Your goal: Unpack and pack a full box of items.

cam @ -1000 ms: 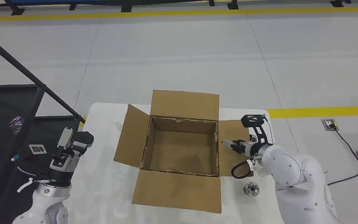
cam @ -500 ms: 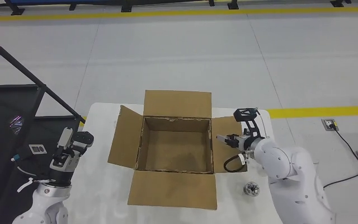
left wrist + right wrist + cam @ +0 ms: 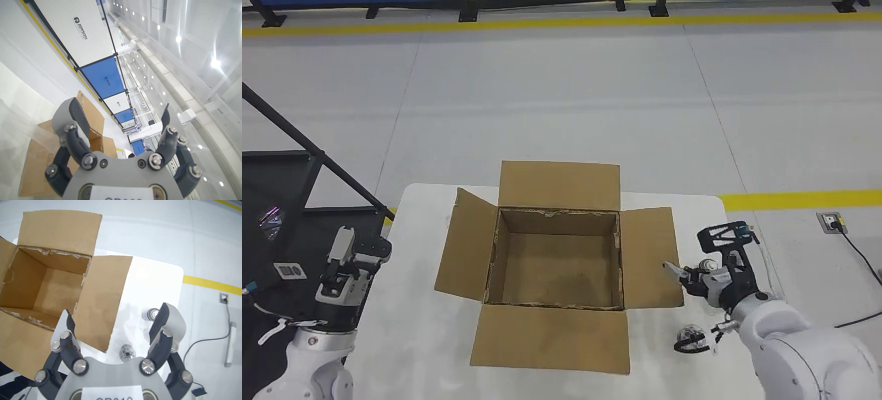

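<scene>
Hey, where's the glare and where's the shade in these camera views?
Left wrist view: bright ceiling lamps flare beyond the open left gripper. Right wrist view: the brown cardboard box is shaded inside. Top view: even light, no glare.

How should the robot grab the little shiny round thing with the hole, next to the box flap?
Probably from straight above, pinching its curved outer rim on opposite sides. The metal piece seems to stand on end, hole up, on the table beside the box flap, so its sides are free.

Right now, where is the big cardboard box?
In the top view, the open cardboard box stands centred on the white table, a small metal part lying beyond its right flap.
</scene>
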